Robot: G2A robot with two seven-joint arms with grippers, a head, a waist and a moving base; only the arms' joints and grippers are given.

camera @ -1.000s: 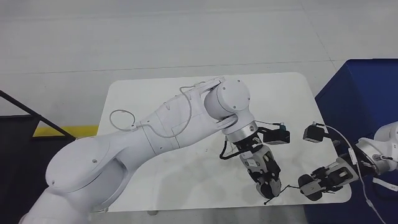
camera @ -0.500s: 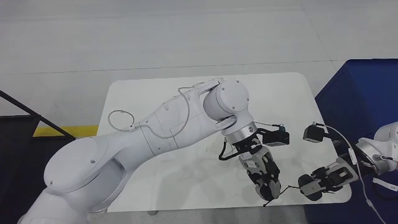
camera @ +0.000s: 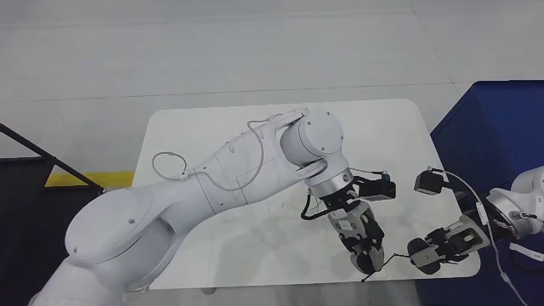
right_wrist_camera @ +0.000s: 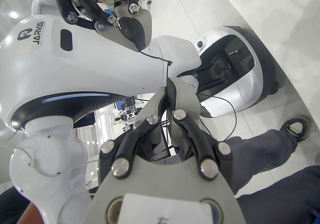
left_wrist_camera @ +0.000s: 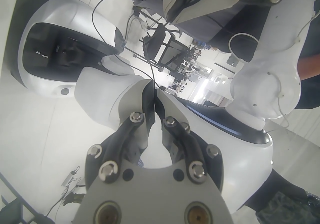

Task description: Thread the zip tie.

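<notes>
The zip tie (camera: 393,260) is a thin black strand stretched between the two grippers, above the white table's (camera: 212,153) front right corner. My left gripper (camera: 367,259) is shut on one end of it. My right gripper (camera: 422,257), a short way to the right, is shut on the other end. In the left wrist view, the zip tie (left_wrist_camera: 150,64) rises from my left gripper (left_wrist_camera: 153,84) toward the right gripper (left_wrist_camera: 170,16). In the right wrist view, the zip tie (right_wrist_camera: 167,72) leaves my right gripper (right_wrist_camera: 168,84), bends at a small head (right_wrist_camera: 170,62) and runs to the left gripper (right_wrist_camera: 140,48).
A blue box-like unit (camera: 501,136) stands just off the table's right edge, beside the right arm. The grippers hang close to the table's front edge (camera: 340,285). Thin cables run along the left arm (camera: 170,166).
The left arm has shifted only very slightly. Both grippers still hold the zip tie in about the same place.
</notes>
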